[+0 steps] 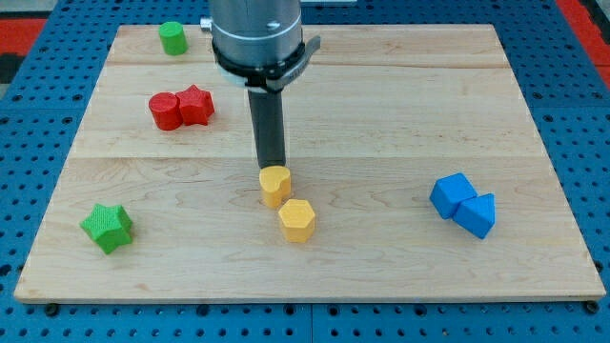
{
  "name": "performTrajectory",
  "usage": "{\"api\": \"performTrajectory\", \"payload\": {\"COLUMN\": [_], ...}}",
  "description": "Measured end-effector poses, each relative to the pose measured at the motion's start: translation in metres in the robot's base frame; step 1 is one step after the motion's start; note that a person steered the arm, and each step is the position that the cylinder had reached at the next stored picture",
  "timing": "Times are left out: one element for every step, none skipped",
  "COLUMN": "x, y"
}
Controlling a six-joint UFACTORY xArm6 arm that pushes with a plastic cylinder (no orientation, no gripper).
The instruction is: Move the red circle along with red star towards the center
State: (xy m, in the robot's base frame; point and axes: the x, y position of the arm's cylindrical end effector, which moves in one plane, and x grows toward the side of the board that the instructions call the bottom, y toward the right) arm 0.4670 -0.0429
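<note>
So the red circle [164,110] and red star [196,104] sit touching each other in the view's upper left, circle on the left, both chunky matte plastic-looking pieces on the pale wooden board [381,76]. My tip [273,168] is well to their right near the middle, just a plain dark rod with no jaws, ending right behind the upper of two yellow blocks: a rounded one [275,185] and a hexagon [296,220]. Two green pieces: a cylinder [172,37] up top, a star [107,227] lower left. Two blue blocks touch at right: a cube [450,194] and a wedge-like one [477,214].
</note>
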Motion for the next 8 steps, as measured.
{"api": "performTrajectory", "payload": {"x": [0.022, 0.031, 0.027, 0.026, 0.026, 0.021, 0.017, 0.009], "y": [0.007, 0.006, -0.013, -0.041, -0.047, -0.055, -0.12, -0.165]}}
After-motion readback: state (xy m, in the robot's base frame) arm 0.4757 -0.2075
